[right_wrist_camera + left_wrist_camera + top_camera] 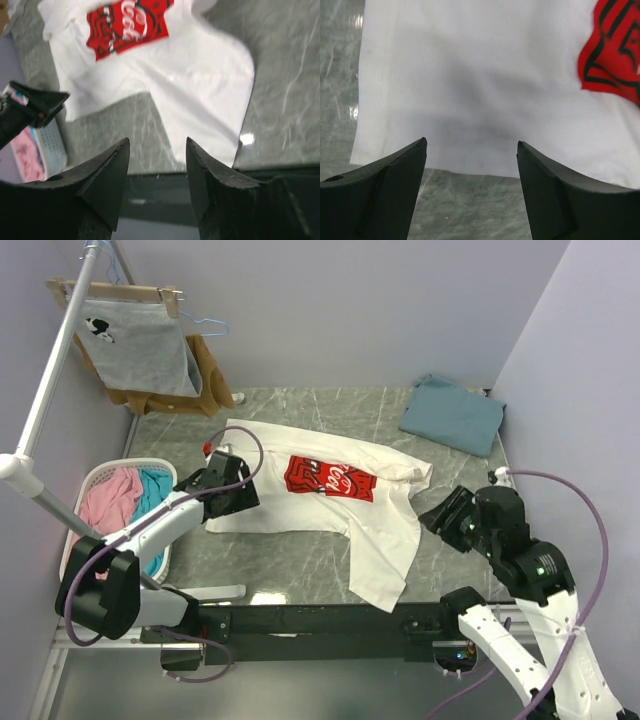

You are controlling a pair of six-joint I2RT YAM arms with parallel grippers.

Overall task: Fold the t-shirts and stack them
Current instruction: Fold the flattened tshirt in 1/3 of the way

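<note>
Lab test booth: plain walls [350, 310], marble tabletop [290, 555]

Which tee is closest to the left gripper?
The white tee with the red logo, by the left gripper; the teal tee sits in the far right corner.

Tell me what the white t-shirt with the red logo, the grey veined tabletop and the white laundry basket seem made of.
White t-shirt with red logo: soft matte knit, likely cotton; it wrinkles and lies limp. Grey veined tabletop: glossy marble or marble-look laminate; light glints on it. White laundry basket: probably plastic; perforated wall.
</note>
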